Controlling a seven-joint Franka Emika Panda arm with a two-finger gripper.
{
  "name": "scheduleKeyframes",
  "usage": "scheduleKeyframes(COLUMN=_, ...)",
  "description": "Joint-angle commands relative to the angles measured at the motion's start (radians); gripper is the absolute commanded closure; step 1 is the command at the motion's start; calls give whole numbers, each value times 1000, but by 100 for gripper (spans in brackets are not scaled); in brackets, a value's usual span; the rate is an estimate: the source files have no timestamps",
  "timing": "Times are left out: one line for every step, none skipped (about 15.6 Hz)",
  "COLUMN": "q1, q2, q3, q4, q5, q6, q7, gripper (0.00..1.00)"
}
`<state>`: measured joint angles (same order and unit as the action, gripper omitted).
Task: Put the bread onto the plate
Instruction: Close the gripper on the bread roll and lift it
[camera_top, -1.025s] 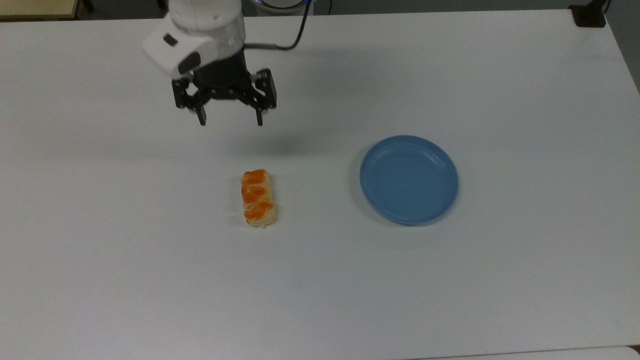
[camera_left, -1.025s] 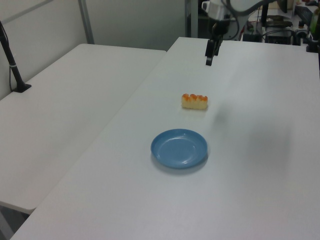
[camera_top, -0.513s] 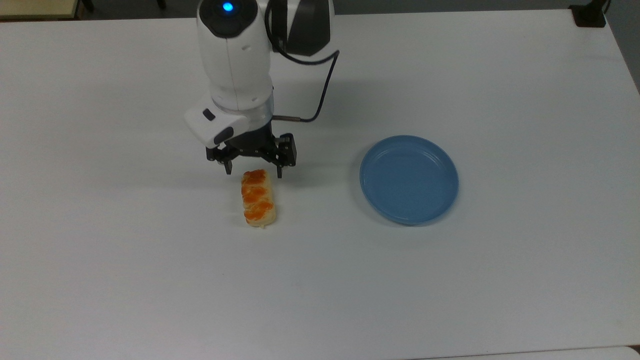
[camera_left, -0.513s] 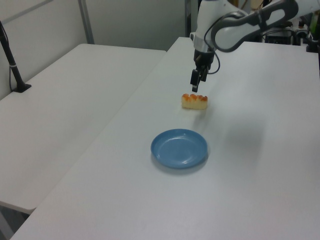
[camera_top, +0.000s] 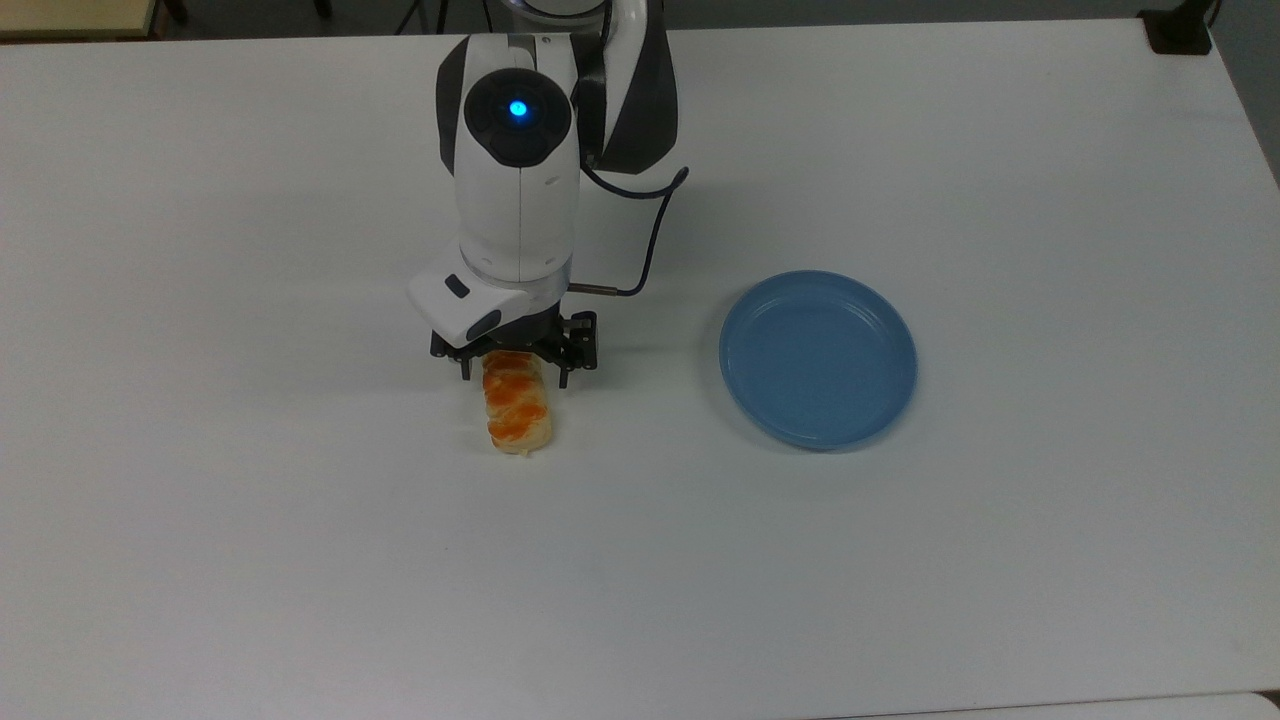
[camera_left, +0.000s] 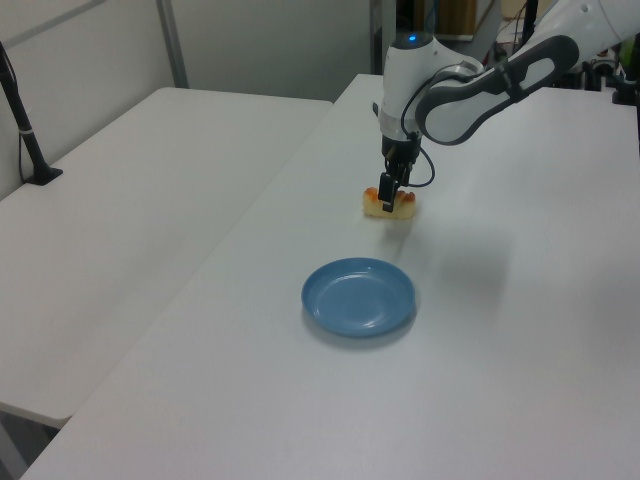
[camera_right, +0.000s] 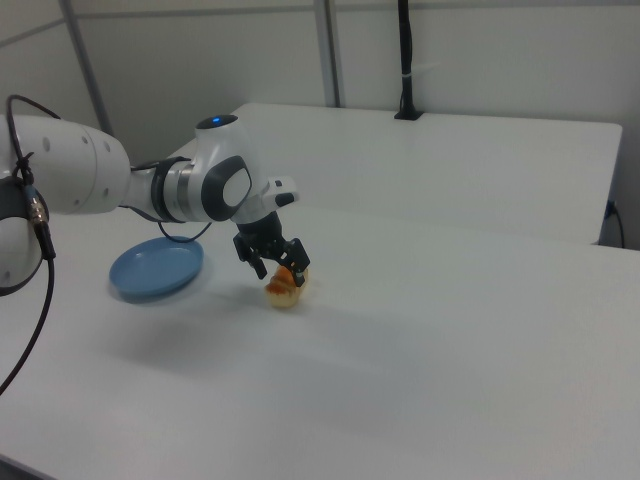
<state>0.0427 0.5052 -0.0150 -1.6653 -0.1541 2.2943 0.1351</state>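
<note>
Bread (camera_top: 518, 415) lay at centre-left of the top view, well apart from plate (camera_top: 818, 359) at centre-right, gripper (camera_top: 513, 378) spread open astride its upper end; off-centre grasp risked tipping or slipping once lifted.

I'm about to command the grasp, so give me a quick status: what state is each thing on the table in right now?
bread: lying flat on the table, not lifted, its far end between the jaws.
gripper: lowered over the bread, jaws open, one on either side of it.
plate: empty, right way up, on the table to the top view's right of the bread, apart from it.
table: white, bearing the bread and the plate.
</note>
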Motion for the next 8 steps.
scheduleKeyframes(q1=-3, q2=18, q3=10, q4=-19, q5=-82, q6=59, q7=99, gripper=36)
scheduleKeyframes(q1=-4, q2=16, q3=18, q4=-19, q5=-96, q6=59, q7=119, gripper=59)
scheduleKeyframes(q1=-6, q2=15, q3=24, q4=-19, q5=-101, q6=57, q7=135, gripper=64)
scheduleKeyframes(q1=-6, q2=12, q3=27, q4=-19, q5=-101, q6=56, q7=138, gripper=70)
scheduleKeyframes(q1=-6, q2=9, q3=29, q4=-17, q5=-101, q6=48, q7=139, gripper=72)
scheduleKeyframes(q1=-6, q2=0, q3=33, q4=-17, q5=-101, q6=44, q7=140, gripper=72)
scheduleKeyframes(q1=-4, q2=-16, q3=44, q4=-19, q5=-99, q6=28, q7=141, gripper=72)
scheduleKeyframes(q1=-4, q2=-39, q3=67, q4=-17, q5=-101, q6=-14, q7=146, gripper=72)
